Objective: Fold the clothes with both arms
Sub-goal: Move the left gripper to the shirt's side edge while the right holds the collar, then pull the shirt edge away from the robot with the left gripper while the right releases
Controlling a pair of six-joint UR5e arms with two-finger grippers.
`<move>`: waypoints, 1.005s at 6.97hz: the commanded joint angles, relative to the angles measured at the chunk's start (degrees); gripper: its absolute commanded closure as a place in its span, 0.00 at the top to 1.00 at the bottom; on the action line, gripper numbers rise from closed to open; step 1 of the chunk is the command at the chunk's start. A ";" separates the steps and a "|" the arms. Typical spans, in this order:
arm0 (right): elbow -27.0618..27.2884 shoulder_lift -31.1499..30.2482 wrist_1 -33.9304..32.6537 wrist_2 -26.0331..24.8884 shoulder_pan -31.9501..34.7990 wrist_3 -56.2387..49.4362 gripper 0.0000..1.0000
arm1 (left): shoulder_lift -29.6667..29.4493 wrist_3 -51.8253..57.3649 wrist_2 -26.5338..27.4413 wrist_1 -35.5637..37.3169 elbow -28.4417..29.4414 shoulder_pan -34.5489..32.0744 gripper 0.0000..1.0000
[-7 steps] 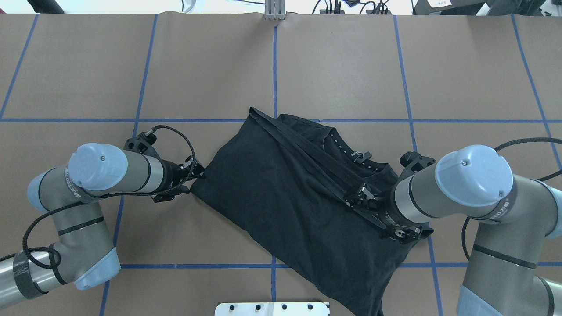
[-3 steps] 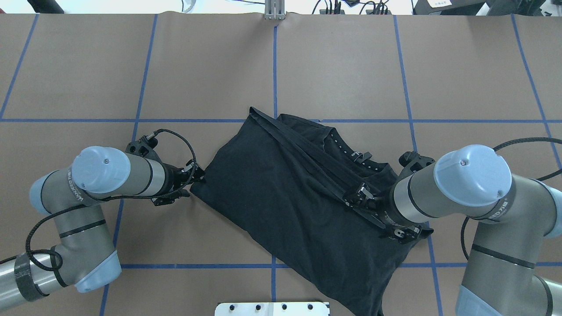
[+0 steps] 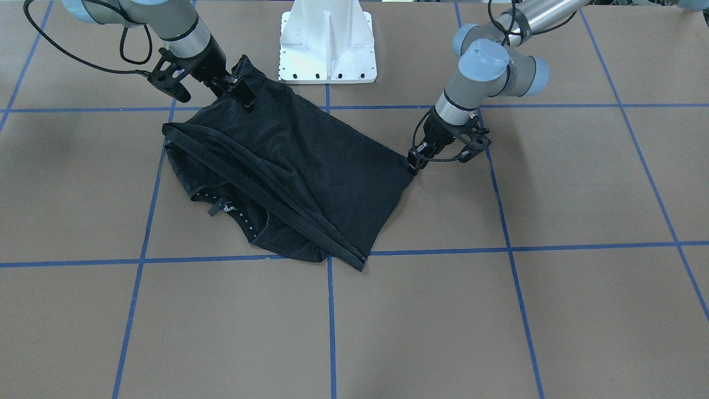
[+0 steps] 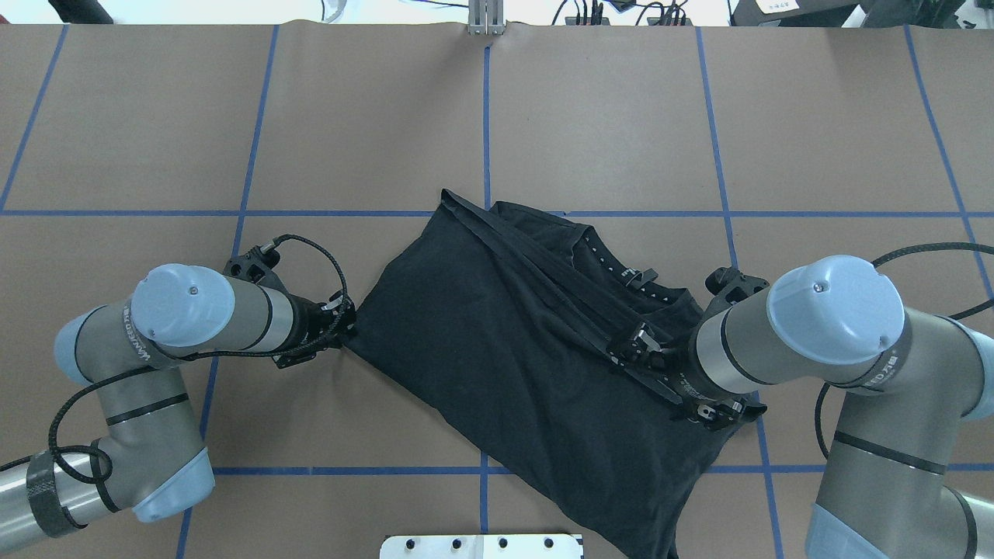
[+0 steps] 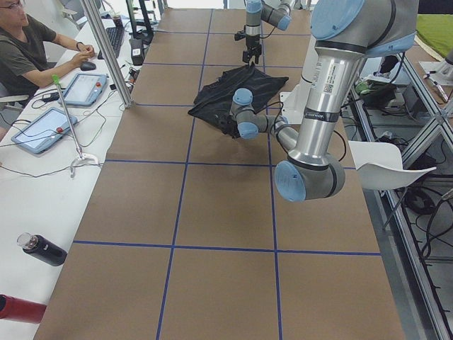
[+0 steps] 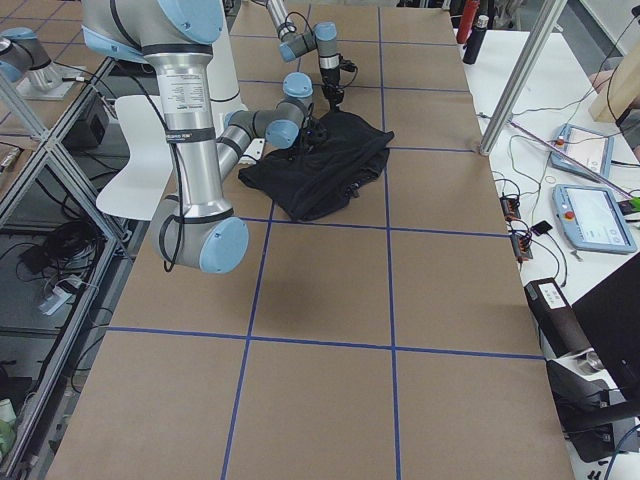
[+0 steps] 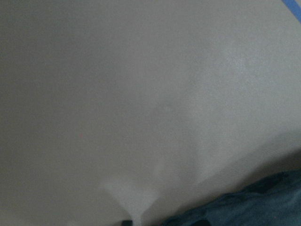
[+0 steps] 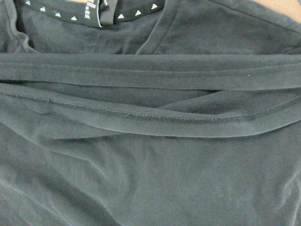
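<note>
Our left pincer [image 4: 347, 320] pinches the soft black T-shirt's [image 4: 497, 349] corner, and our right pincer [image 4: 638, 347] hovers open above its folded hem beside the collar.

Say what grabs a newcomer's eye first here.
The black T-shirt, lying rumpled and skewed across the middle of the brown, blue-gridded table. Next, the left gripper at the shirt's corner on the robot's left, and the right gripper open above the folded hem bands near the collar.
</note>
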 commanded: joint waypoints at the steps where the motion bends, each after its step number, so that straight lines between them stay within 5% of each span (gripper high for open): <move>1: 0.00 0.00 -0.02 0.00 0.29 0.00 1.00 | 0.04 -0.08 -0.10 1.38 -1.49 -0.08 0.00; 5: 0.09 0.00 -0.02 0.09 0.90 0.09 1.00 | -1.01 13.39 -0.10 5.18 -3.26 -4.88 0.00; 7: 0.09 -0.09 -0.02 0.09 1.17 0.09 1.00 | -13.25 22.39 -0.27 3.78 11.50 -14.45 0.00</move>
